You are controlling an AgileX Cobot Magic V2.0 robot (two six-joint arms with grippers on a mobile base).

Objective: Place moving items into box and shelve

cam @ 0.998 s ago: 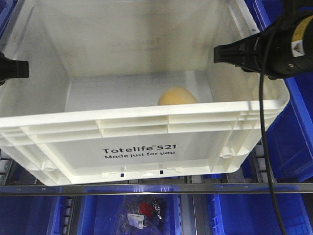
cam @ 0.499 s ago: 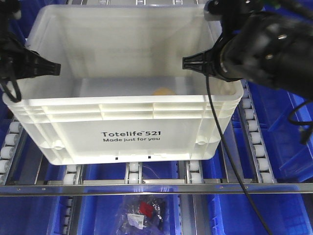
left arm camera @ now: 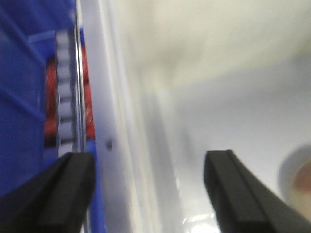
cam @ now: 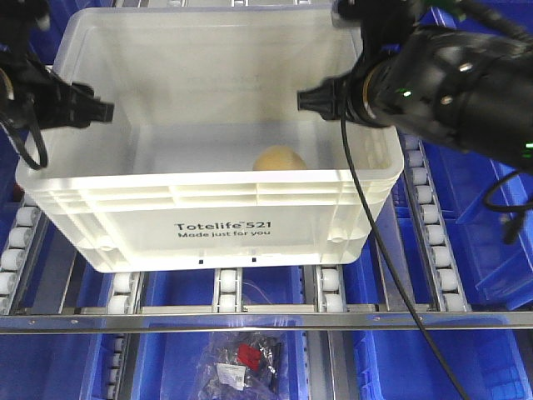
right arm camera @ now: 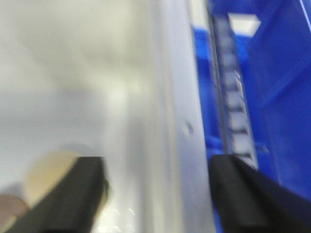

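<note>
The white crate [cam: 208,208], smooth plastic with a ribbed rim and black print, is sitting on the metal roller rails [cam: 229,292] among glossy blue bins [cam: 491,242]. The left gripper [left arm camera: 146,194] and right gripper [right arm camera: 155,194] are each straddling a side wall of the crate, one dark matte finger inside and one outside, jaws spread wide; the blur is hiding whether the pads touch. The matte yellow-orange fruit [cam: 278,158], rounded, is lying inside on the crate's floor by the front wall.
</note>
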